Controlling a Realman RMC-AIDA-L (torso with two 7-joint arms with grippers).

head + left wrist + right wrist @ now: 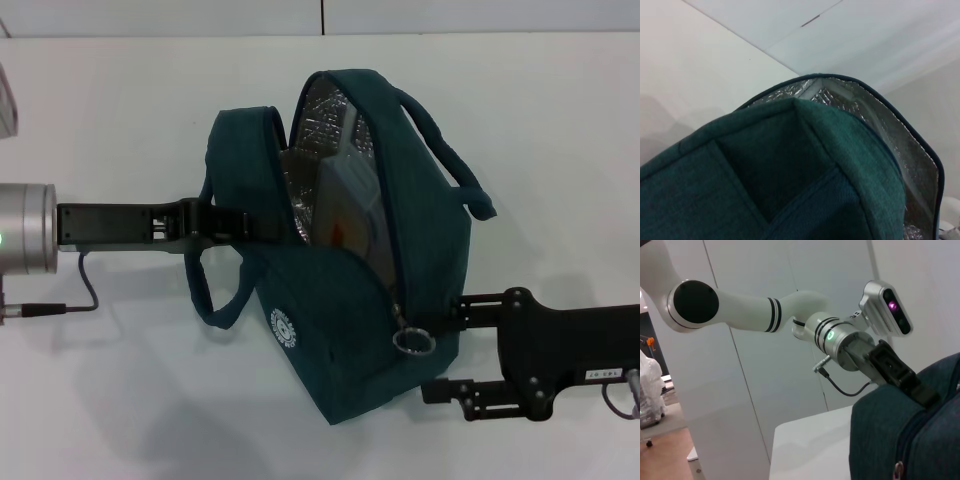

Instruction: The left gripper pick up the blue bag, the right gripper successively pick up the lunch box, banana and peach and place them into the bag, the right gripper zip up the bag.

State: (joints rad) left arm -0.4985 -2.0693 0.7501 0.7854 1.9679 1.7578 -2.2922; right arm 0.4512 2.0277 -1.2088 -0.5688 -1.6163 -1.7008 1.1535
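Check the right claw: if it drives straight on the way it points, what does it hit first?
Most likely the blue bag. In the head view the right claw points leftward at the bag's lower end wall, just below the metal ring zip pull, its upper finger apparently already at the fabric. Depth is unclear.

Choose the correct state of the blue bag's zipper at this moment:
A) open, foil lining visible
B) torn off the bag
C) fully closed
A: the blue bag gapes at the top, showing silver lining, with the ring pull low beside the right pincer.
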